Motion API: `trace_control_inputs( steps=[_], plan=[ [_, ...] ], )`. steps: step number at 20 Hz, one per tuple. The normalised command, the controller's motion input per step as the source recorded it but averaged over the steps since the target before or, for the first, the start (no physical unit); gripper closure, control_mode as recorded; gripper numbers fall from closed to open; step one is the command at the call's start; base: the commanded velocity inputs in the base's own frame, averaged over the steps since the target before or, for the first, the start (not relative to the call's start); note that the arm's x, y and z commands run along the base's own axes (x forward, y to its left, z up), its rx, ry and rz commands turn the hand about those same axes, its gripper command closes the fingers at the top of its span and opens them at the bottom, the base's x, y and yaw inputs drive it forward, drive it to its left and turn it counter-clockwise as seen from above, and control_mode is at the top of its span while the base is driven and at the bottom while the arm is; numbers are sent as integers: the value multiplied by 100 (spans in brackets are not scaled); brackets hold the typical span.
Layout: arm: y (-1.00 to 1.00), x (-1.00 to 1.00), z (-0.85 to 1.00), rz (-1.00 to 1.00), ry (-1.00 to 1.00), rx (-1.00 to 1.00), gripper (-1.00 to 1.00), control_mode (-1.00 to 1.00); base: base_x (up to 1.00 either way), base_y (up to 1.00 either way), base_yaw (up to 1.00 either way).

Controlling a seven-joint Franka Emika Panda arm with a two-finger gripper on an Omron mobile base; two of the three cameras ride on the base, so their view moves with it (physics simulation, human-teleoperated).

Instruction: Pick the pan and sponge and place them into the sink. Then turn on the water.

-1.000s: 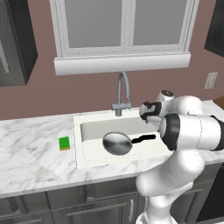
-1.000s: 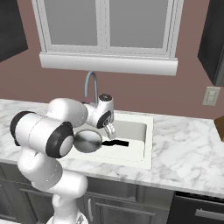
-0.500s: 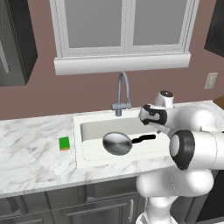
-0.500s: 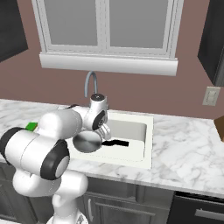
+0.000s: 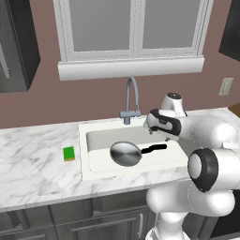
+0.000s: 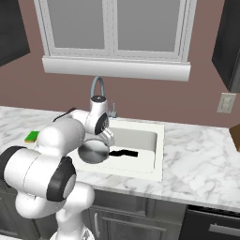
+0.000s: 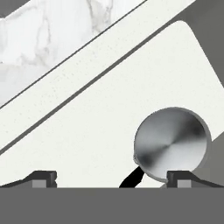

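Observation:
The shiny round pan point(image 5: 125, 153) lies flat in the white sink point(image 5: 85, 143), its black handle point(image 5: 155, 149) pointing right. On the marble counter left of the basin sits the green sponge point(image 5: 69, 153). My gripper point(image 5: 152, 127) hovers open and empty above the right part of the basin, over the pan's handle. In the hand view the pan point(image 7: 170, 142) lies below, near the right fingertip point(image 7: 179, 177), and the gripper point(image 7: 111, 179) holds nothing. The right base view shows the pan point(image 6: 93, 152), the sponge point(image 6: 32, 136) and the gripper point(image 6: 108, 137). No water runs.
The grey gooseneck faucet point(image 5: 131, 98) with its side lever stands behind the basin, just left of my hand. A window sill point(image 5: 131, 68) juts out above it. Marble counter point(image 5: 33, 164) stretches left of the sink, and more counter point(image 6: 201, 164) lies to its right.
The arm's elbow has swung lower and toward the front. The hand stays above the sink's right part with its jaws open. Pan and sponge have not moved.

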Motion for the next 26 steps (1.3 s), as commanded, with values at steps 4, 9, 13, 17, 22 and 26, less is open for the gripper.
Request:
trace_control_inputs(
  steps=[4,9,13,17,22,26],
  plan=[
    [31,0,14,14,10,-1,-100,-100,0,0,0],
    [38,0,8,13,6,0,-100,-100,0,0,0],
    [43,0,4,11,2,-2,-100,-100,0,0,0],
    [48,0,2,9,0,-3,-100,-100,0,0,0],
    [44,5,3,10,2,-1,-100,-100,0,0,0],
    [39,5,4,12,2,0,-100,-100,0,0,0]
  ],
)
